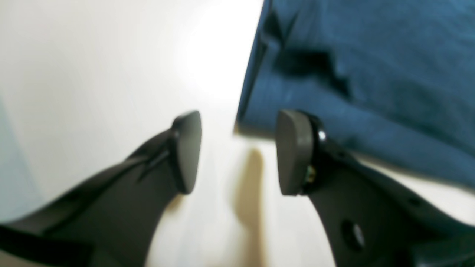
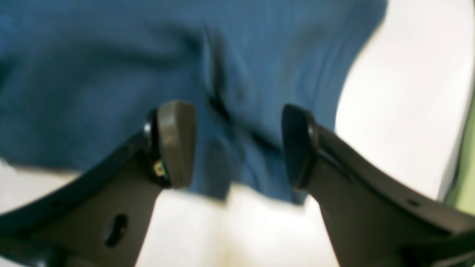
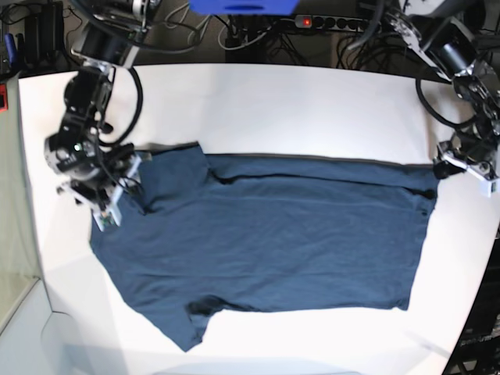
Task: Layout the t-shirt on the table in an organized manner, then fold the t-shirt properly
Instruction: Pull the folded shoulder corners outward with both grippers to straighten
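T-shirt (image 3: 273, 234) lay spread flat on the desk (image 3: 273, 101). My left claw (image 1: 237, 152) and right claw (image 2: 237, 144) were both released, gripping nothing, at its opposite ends.

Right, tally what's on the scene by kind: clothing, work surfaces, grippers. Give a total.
Clothing: 1, the t-shirt
Work surfaces: 1, the table
Grippers: 2, the left gripper and the right gripper, both open
Total: 4

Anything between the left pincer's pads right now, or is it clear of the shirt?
Left wrist view: only bare table shows between the open left pincer pads; the t-shirt edge lies just beyond.
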Robot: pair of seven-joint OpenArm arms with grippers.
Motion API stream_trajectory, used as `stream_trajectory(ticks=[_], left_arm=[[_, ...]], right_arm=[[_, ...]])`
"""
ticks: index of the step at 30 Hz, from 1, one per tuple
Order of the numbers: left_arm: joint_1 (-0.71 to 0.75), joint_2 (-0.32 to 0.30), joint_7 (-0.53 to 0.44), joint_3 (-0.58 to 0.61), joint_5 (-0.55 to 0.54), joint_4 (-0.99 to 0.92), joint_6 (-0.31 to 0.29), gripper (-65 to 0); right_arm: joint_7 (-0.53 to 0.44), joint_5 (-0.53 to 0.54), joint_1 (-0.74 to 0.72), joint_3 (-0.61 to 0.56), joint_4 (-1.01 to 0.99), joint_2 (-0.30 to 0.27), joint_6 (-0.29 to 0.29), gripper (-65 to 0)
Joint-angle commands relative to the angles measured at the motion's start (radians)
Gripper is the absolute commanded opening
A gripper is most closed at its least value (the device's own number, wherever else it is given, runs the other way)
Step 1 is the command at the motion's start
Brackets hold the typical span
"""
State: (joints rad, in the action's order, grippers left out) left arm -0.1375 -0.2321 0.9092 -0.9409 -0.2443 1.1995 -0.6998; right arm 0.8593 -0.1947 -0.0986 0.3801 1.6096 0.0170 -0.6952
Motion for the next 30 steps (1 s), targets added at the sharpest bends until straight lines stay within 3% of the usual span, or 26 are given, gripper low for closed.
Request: stream_trajectory(ticks=[1, 11, 18, 30], left_arm=[[-0.007, -0.019, -0.014, -0.002, -0.026, 0.015, 0.002, -33.3], [-0.017, -0.019, -0.015, 0.001, -0.023, 0.006, 0.002, -33.3], [-0.015, -0.017, -0.112, 0.125, -0.023, -0.025, 0.002, -33.3], [-0.011, -0.025, -0.118, 0.124, -0.025, -0.048, 0.002, -33.4]], right_arm=[[-0.015, 0.005, -0.016, 0.018, 0.019, -0.01, -0.003, -27.7], [-0.015, 0.005, 0.023, 0.092, 0.018, -0.047, -0.003, -27.7], [-0.015, 0.005, 0.043, 0.093, 0.019, -0.061, -0.003, -27.7], [-0.015, 0.005, 0.055, 0.135, 0.019, -0.102, -0.003, -27.7]])
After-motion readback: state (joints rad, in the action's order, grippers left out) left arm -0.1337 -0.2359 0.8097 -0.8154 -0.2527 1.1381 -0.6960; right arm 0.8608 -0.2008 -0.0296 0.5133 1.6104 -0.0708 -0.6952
